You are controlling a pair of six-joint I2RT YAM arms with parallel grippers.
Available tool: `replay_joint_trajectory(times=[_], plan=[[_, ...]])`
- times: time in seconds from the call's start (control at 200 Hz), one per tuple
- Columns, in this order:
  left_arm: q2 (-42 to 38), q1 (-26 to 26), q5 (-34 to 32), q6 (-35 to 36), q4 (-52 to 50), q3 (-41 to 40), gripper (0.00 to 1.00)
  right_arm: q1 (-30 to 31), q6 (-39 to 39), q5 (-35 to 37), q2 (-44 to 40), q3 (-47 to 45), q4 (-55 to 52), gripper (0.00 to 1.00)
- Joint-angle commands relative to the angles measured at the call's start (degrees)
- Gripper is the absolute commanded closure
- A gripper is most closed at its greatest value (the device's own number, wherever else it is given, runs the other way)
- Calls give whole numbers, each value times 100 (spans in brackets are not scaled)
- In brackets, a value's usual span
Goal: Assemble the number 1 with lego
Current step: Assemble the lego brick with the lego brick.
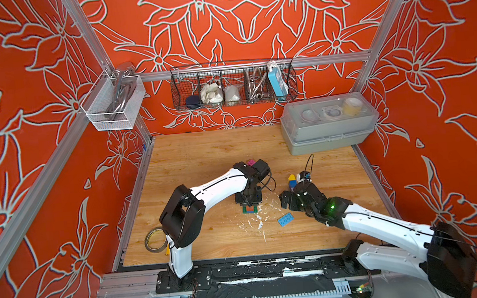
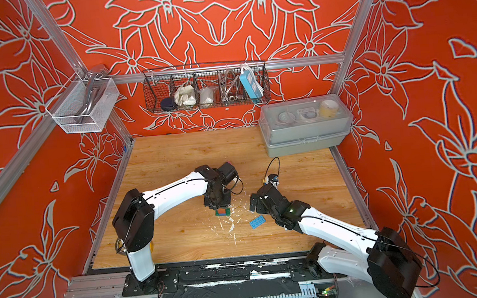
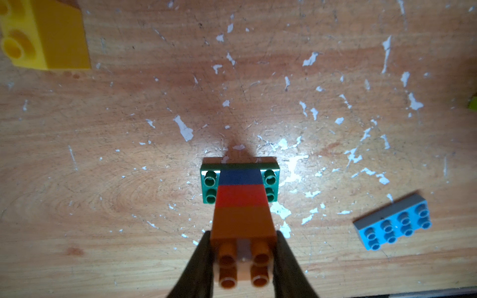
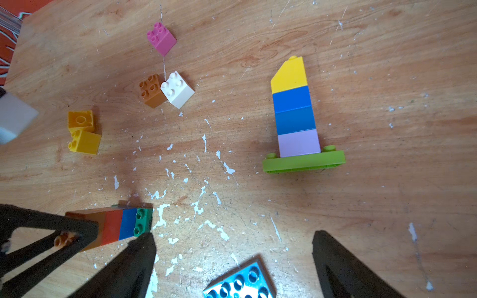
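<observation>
Two hands differ: the left hand (image 3: 243, 236) clamps the brown brick (image 3: 242, 223) topping the stack (image 3: 241, 196) on the green plate (image 3: 209, 180), likely seating it; the right hand (image 4: 232, 235) gapes empty.

- Table (image 3: 103, 154): wood grain, scratched, its finish chipped in white flecks.
- Light blue plate (image 3: 392, 224): smooth, slightly glossy plastic.
- Wall basket (image 1: 233, 86): black metal wire.

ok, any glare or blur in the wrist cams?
Left wrist: glare patch on the wooden table around the green plate, dim corners, and the brown brick in the left gripper looks soft. Right wrist: the light blue plate at the frame edge is sharp, with glare on its studs; the yellow-topped stack is sharp.
</observation>
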Motion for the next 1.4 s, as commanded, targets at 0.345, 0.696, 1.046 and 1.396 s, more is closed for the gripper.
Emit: replay_joint_trajectory(times=[0.345, 0.696, 1.046, 1.396], plan=[[342, -42, 280, -133, 505, -406, 100, -28, -29, 69, -34, -37, 2, 0], [151, 283, -63, 144, 225, -276, 100, -33, -18, 68, -59, -50, 10, 0], [164, 547, -217, 467, 33, 72, 100, -35, -31, 76, -19, -42, 20, 0], [276, 543, -218, 496, -78, 203, 86, -37, -31, 69, -10, -44, 24, 0]])
